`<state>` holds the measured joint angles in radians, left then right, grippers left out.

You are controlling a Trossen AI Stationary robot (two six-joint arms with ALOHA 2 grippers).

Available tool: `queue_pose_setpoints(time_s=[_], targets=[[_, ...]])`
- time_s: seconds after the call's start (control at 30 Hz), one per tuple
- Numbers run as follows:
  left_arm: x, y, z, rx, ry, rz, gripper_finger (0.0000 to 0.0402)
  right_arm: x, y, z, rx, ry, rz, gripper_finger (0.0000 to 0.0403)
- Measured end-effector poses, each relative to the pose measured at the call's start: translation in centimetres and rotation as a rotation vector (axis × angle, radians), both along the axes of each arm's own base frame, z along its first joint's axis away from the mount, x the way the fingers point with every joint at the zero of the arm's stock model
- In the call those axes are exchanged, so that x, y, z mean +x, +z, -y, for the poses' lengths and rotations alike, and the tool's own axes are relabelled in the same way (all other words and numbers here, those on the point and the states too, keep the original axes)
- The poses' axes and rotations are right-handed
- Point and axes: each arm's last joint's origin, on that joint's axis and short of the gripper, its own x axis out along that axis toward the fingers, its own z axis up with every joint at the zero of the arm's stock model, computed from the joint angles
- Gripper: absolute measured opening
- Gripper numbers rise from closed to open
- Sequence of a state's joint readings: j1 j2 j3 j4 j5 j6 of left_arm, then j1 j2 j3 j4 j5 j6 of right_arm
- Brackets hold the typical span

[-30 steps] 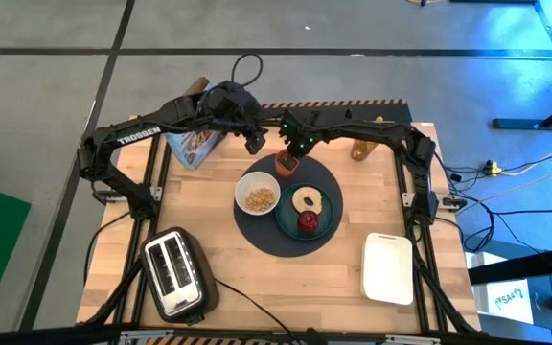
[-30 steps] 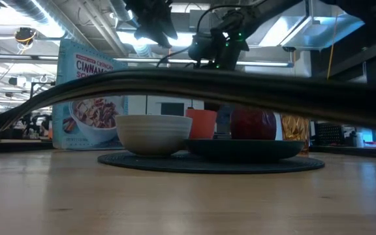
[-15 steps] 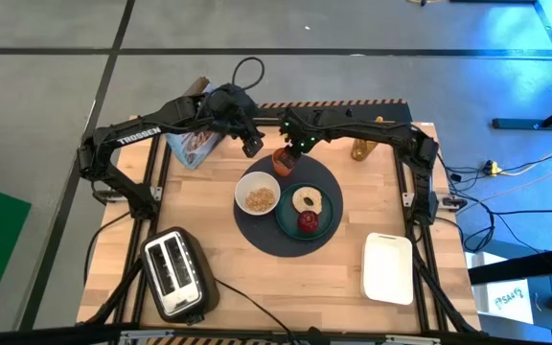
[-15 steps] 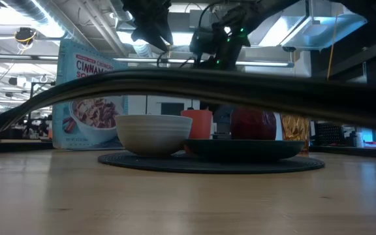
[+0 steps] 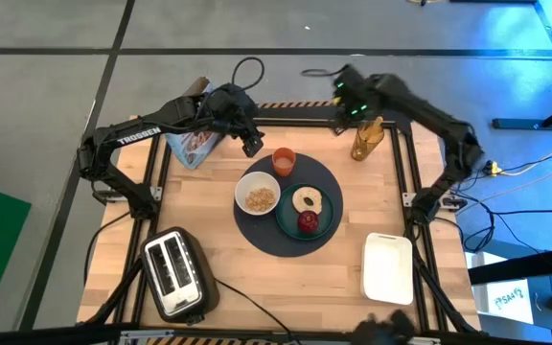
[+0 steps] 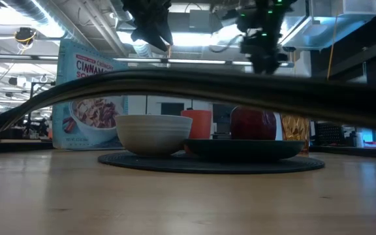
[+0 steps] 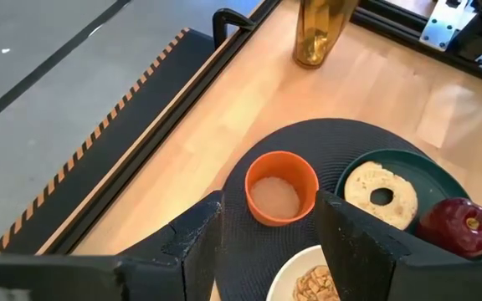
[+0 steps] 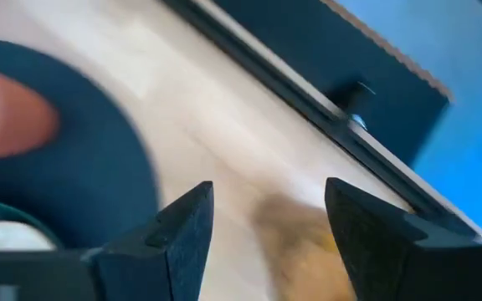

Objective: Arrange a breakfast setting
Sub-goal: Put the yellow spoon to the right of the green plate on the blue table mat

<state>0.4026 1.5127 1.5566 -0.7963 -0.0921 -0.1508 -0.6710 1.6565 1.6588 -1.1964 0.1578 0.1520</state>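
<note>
On the dark round mat stand a small orange cup, a white bowl with cereal and a teal plate. The plate carries a pale ring-shaped bread and a red fruit. My left gripper hangs open in the air just beyond the mat's far left rim; its wrist view looks down past the fingers at the cup. My right gripper is open and raised high over the table's far edge, with nothing between its fingers.
A cereal box stands at the far left and an amber bottle at the far right of the mat. A silver-black toaster sits near left and a white tray near right. A dark cable crosses the low view.
My right gripper has let go of the orange cup, which stays upright on the mat's far rim. It has then risen and swung away toward the table's far right edge.
</note>
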Motion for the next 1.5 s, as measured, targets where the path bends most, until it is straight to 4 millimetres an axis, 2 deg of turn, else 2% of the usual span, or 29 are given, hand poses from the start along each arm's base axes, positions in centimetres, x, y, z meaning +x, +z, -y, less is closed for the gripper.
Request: queue_pose_setpoints(time_s=[0.13, 0.23, 0.4, 0.57, 0.73, 0.93, 1.17, 1.4, 1.5], targets=[[0.1, 0.0, 0.2, -0.005, -0.006, 0.002, 0.0182, -4.2, 1.3, 1.4, -0.001, -0.104, -0.051, 0.0220], [0.1, 0.0, 0.3, -0.003, -0.014, 0.001, 0.0182, -6.4, 1.7, 2.4, -0.014, -0.168, -0.089, 0.0221], [0.2, 0.0, 0.3, -0.002, -0.014, 0.004, 0.0182, -9.0, 1.6, 4.1, 0.046, -0.245, -0.062, 0.0221], [0.2, 0.0, 0.3, -0.001, -0.014, 0.004, 0.0182, -10.8, 1.5, 5.0, 0.082, -0.251, -0.063, 0.0221], [0.3, 0.2, 0.2, 0.013, -0.008, 0.024, 0.0182, -11.4, 0.8, 5.9, 0.180, -0.207, 0.012, 0.0221], [0.5, 0.4, 0.2, 0.025, -0.008, 0.053, 0.0182, -11.2, -0.7, 6.3, 0.292, -0.143, -0.045, 0.0221], [0.4, 0.4, 0.2, 0.020, -0.005, 0.050, 0.0182, -10.9, -1.6, 6.9, 0.307, -0.128, -0.067, 0.0219], [0.4, 0.4, 0.3, 0.004, 0.007, 0.053, 0.0182, -10.8, -1.6, 7.1, 0.285, -0.117, -0.066, 0.0164], [0.4, 0.4, 0.3, 0.004, 0.007, 0.054, 0.0182, -10.9, -2.4, 7.0, 0.311, -0.104, -0.086, 0.0144]])
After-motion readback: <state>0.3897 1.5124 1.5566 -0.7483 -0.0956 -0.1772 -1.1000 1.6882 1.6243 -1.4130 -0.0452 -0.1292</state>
